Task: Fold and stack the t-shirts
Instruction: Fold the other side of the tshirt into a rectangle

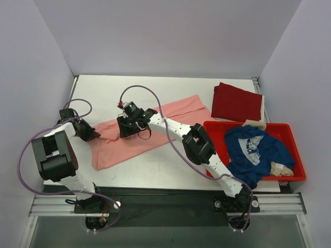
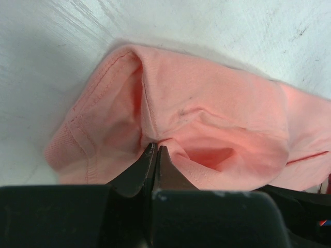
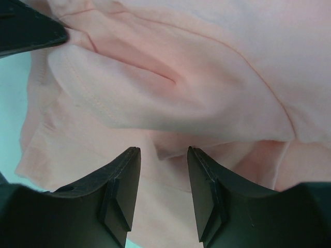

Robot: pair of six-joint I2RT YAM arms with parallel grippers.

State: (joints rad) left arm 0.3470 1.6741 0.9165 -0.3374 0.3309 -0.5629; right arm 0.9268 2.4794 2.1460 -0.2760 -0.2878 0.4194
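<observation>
the left hand (image 2: 155,151) is clenched on a pucker of the salmon-pink t-shirt (image 2: 217,113) near its hemmed left edge, and the cloth gathers up to the tips. the right hand (image 3: 163,155) hangs just over the same shirt a little further in, fingers parted with nothing between them — released, though the cloth bulges close beneath. the pink shirt lies across the middle of the table (image 1: 170,88) as a long slanted band, doubled lengthwise it seems. i judge its fold begun but not finished: it wants at least one more fold across. beyond it, at the far right corner, the dark red t-shirt (image 1: 237,102) lies flat in a neat rectangle, which looks done and could be the foot of the stack. the navy blue t-shirt (image 1: 253,150) sits crumpled in the red tub (image 1: 217,124) at the right. some pale cloth shows under it, and i can't tell what that is. so roughly one of three is folded, and nothing is stacked yet. the left arm is tucked back with its elbow high, reaching only a short way in — the right arm stretches long and low across the table toward the left
</observation>
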